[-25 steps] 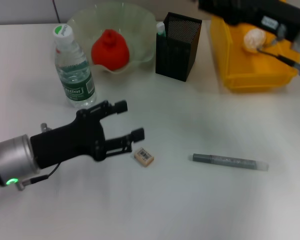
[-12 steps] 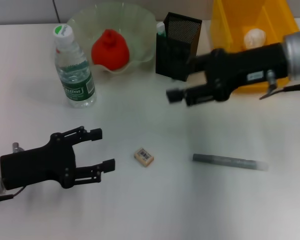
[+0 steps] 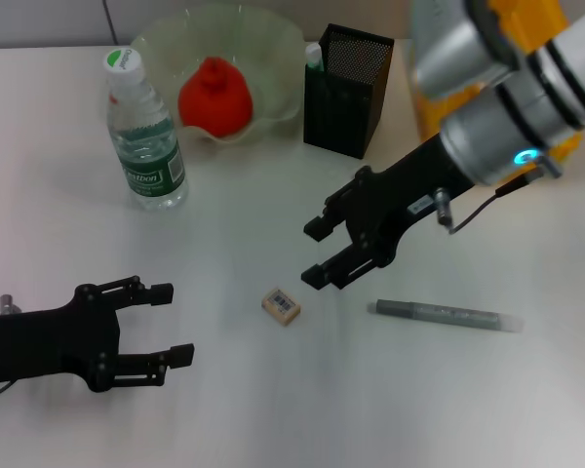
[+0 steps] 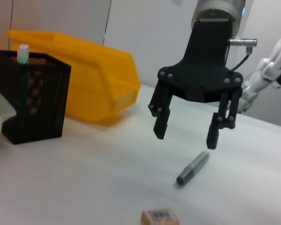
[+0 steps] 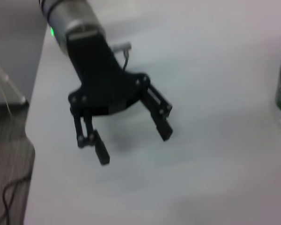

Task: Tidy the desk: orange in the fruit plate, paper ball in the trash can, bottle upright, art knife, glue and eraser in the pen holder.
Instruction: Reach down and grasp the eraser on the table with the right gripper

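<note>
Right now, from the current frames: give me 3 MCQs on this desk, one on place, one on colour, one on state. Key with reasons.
1. Where is the orange?
A. in the fruit plate
B. in the trash can
C. beside the eraser

2. What colour is the trash can?
A. black
B. yellow
C. pale green

3. How does the bottle stand?
A. lying on its side
B. held in the right gripper
C. upright on the desk

Key:
1 A: the orange sits inside the fruit plate.
2 B: the trash can is bright yellow.
3 C: the bottle stands cap up; the right gripper hangs open above the eraser, and the left gripper is open too.
</note>
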`<state>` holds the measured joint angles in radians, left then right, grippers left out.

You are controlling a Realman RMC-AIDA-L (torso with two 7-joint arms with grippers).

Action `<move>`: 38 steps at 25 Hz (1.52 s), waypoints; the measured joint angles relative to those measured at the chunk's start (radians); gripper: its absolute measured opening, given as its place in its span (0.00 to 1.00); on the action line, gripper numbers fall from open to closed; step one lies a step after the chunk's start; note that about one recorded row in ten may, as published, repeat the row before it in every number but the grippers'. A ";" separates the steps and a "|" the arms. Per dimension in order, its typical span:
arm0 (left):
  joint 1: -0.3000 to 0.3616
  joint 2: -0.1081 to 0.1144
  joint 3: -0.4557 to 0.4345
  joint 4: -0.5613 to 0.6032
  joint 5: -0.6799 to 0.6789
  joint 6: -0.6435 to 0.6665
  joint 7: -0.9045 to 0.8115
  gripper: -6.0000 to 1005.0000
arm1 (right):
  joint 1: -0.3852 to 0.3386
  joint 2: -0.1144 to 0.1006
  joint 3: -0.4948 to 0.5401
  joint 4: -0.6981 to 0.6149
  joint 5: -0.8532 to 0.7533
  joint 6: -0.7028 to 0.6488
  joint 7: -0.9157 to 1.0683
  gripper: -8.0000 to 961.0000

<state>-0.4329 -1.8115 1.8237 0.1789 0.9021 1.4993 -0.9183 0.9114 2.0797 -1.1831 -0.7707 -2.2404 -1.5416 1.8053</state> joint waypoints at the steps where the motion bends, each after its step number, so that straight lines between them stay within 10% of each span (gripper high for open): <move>1: 0.000 0.000 0.000 0.000 0.000 0.000 0.000 0.86 | 0.003 0.001 -0.022 0.000 0.001 0.014 0.002 0.68; 22: 0.005 0.011 -0.063 0.028 0.054 -0.036 0.047 0.86 | -0.010 0.012 -0.452 0.007 0.153 0.296 -0.007 0.67; 38: 0.008 0.008 -0.076 0.030 0.053 -0.036 0.040 0.86 | -0.013 0.013 -0.555 0.022 0.187 0.391 -0.001 0.66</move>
<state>-0.4249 -1.8034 1.7476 0.2086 0.9547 1.4633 -0.8783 0.8982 2.0924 -1.7385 -0.7487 -2.0534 -1.1508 1.8048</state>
